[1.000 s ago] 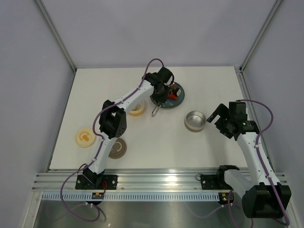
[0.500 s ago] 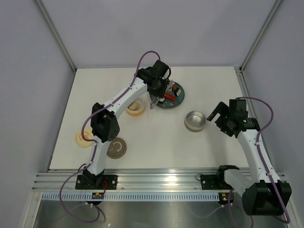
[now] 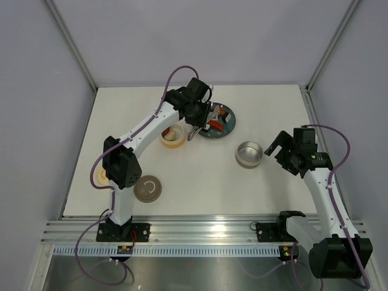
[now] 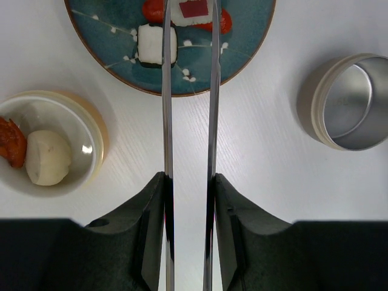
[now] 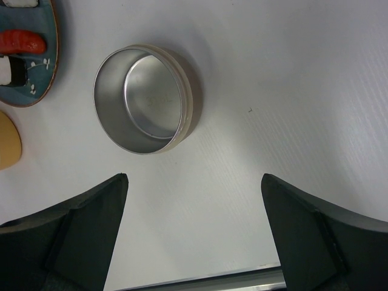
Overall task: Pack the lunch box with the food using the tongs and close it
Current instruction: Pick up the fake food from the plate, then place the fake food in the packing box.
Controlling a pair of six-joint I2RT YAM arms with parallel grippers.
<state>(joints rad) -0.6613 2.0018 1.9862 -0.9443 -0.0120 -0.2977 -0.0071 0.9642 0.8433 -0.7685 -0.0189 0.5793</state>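
Observation:
My left gripper (image 4: 188,182) is shut on the tongs (image 4: 165,109), one silver arm pressed against each finger. The two arms run side by side over the teal plate (image 4: 248,54) and leave the view either side of a white piece with a red top (image 4: 193,10); their tips are hidden. A white-and-black sushi bit (image 4: 156,43) and a red sausage (image 4: 222,22) also lie on the plate. Left of it, a cream lunch box bowl (image 4: 92,130) holds a round bun (image 4: 47,157) and an orange-red piece (image 4: 11,143). My right gripper (image 5: 194,182) stands open above bare table.
An empty metal tin (image 5: 145,100) stands between the plate and my right gripper, also visible from above (image 3: 249,153). A brown round lid (image 3: 147,188) lies near the front left. A cream disc (image 3: 100,177) sits partly behind the left arm's elbow.
The left arm has swung its elbow to the left. The tongs turned only slightly and still point across the plate. The right arm has not moved.

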